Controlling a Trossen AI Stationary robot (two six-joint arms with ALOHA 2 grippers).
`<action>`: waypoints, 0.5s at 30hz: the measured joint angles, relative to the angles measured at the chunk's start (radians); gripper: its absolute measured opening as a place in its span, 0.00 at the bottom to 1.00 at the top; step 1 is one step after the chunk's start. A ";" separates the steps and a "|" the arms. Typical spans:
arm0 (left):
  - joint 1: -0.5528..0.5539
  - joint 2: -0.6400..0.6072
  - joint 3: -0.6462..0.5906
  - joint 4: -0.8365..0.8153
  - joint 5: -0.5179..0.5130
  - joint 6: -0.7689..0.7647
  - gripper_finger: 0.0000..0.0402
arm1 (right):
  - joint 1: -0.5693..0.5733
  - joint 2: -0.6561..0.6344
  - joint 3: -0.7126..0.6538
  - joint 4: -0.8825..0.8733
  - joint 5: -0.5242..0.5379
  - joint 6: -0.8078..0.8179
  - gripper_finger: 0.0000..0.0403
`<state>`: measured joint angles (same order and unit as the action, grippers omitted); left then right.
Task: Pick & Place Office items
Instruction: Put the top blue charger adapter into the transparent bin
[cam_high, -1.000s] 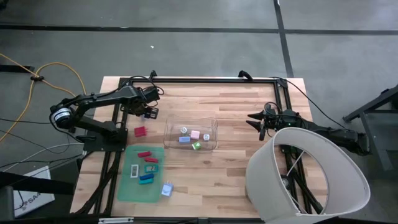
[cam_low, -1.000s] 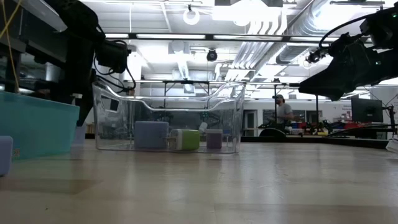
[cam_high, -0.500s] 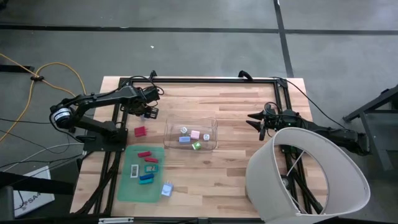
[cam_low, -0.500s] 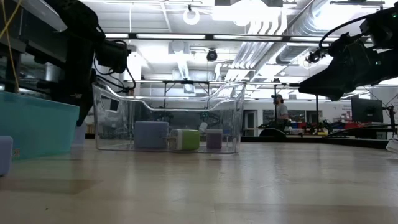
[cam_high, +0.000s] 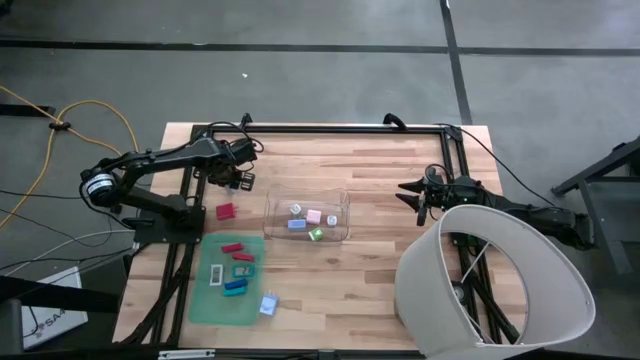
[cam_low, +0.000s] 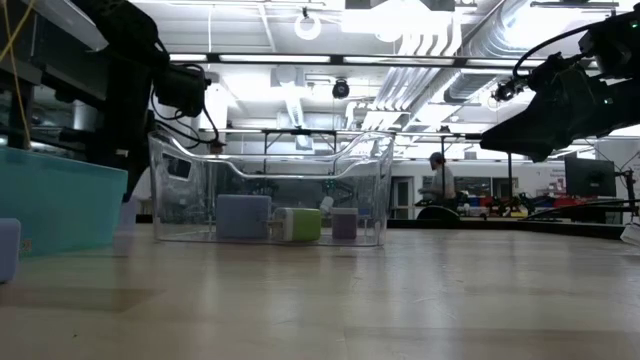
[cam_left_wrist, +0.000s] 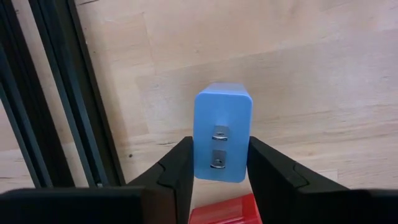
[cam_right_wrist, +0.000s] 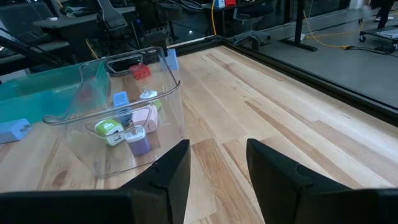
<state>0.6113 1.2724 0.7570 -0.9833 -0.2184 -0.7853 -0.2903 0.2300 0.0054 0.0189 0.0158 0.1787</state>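
Gripping a blue block (cam_left_wrist: 222, 135), your left pincer (cam_left_wrist: 219, 163) hovers just above the counter (cam_high: 380, 270) beside the black frame rail (cam_left_wrist: 68, 93), a red piece (cam_high: 226, 211) just nearby. Your right pincer (cam_right_wrist: 217, 163) waits open, facing the clear bin (cam_high: 307, 214) holding several items

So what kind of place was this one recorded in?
Probably a robotics lab or workshop in an open industrial hall: exposed ceiling ducts and strip lights overhead, workbenches with chairs and cables behind the wooden table, and a person far off.
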 joint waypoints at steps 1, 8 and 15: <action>0.000 0.000 0.000 0.000 0.000 0.000 0.30 | 0.000 0.000 0.000 0.000 0.000 0.000 0.36; 0.001 -0.008 0.000 -0.013 -0.021 0.007 0.30 | 0.000 0.000 0.000 0.000 0.000 0.000 0.36; 0.038 -0.090 0.010 -0.021 -0.023 0.060 0.29 | 0.000 0.000 0.000 0.000 0.000 0.000 0.36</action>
<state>0.6494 1.1823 0.7672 -1.0044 -0.2413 -0.7256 -0.2901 0.2302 0.0055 0.0189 0.0158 0.1787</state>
